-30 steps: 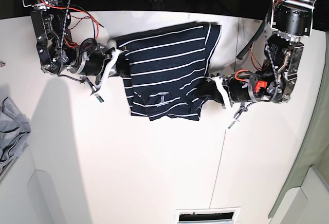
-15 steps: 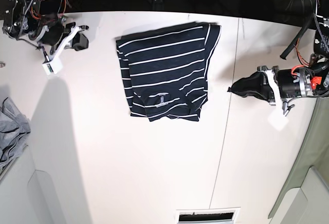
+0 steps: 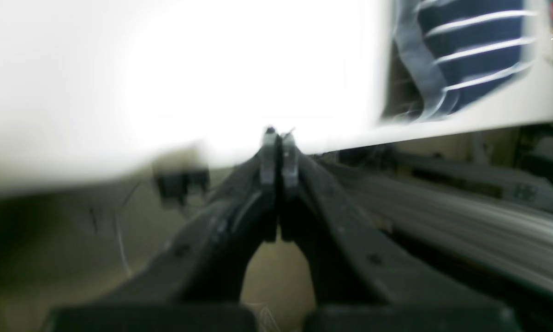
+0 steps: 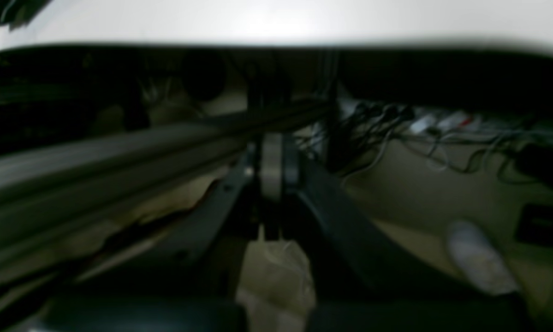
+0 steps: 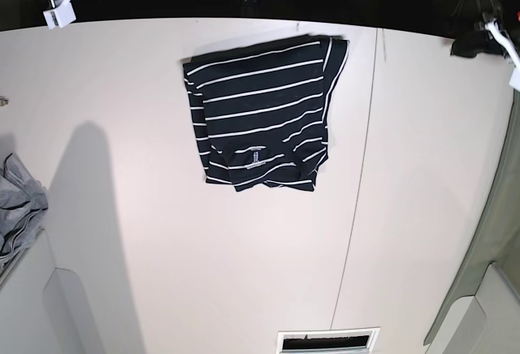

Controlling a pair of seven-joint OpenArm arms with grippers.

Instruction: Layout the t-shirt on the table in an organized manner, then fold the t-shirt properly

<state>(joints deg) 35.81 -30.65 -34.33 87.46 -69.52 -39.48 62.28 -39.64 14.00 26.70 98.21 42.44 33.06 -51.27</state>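
Observation:
The t-shirt (image 5: pixel 262 110), dark navy with thin white stripes, lies folded into a compact rectangle on the white table (image 5: pixel 162 248), its neck label facing up near the front edge. No arm touches it. My left gripper (image 5: pixel 465 47) hangs at the table's far right corner, and the left wrist view shows it (image 3: pixel 278 138) shut and empty, with the t-shirt (image 3: pixel 479 55) at the upper right. In the right wrist view my right gripper (image 4: pixel 271 147) is shut and empty beyond the table's edge (image 4: pixel 276 23). Only its white tag (image 5: pixel 62 6) shows in the base view, at the far left corner.
A plain grey cloth (image 5: pixel 16 208) lies bunched at the left edge. A pale grey-green panel (image 5: pixel 496 232) borders the right side. A thin dark seam (image 5: pixel 357 200) runs down the table, and a slotted vent (image 5: pixel 329 340) sits at the front edge. Cables (image 4: pixel 419 133) hang behind the table.
Both arms have pulled away from the t-shirt's sides, out to the table's far corners. The folded t-shirt has stayed where it was.

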